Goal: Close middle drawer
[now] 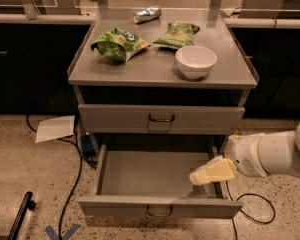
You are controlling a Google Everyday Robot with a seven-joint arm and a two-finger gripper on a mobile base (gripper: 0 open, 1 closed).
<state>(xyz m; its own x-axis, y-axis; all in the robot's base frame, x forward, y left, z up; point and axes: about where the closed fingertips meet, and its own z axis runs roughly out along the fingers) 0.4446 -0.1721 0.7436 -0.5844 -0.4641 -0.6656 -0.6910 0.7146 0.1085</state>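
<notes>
Dim, warm light falls on a speckled stone floor (20, 179). A white sheet of paper (56, 128) lies on it, with black cables (74, 176) trailing nearby. Dark cabinets (30, 69) under a pale countertop (35, 18) line the back.

Dim overhead light is glaring softly off the grey metal worktop (155, 68); the cream end effector (197, 176) is glowing below its front-right corner.

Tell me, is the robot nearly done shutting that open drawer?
Not yet. Nothing is done: the middle drawer sits pulled far out. Right now: the robot's hand hovers over the drawer's right side, behind its front. Left: get to the front and push it in.
</notes>
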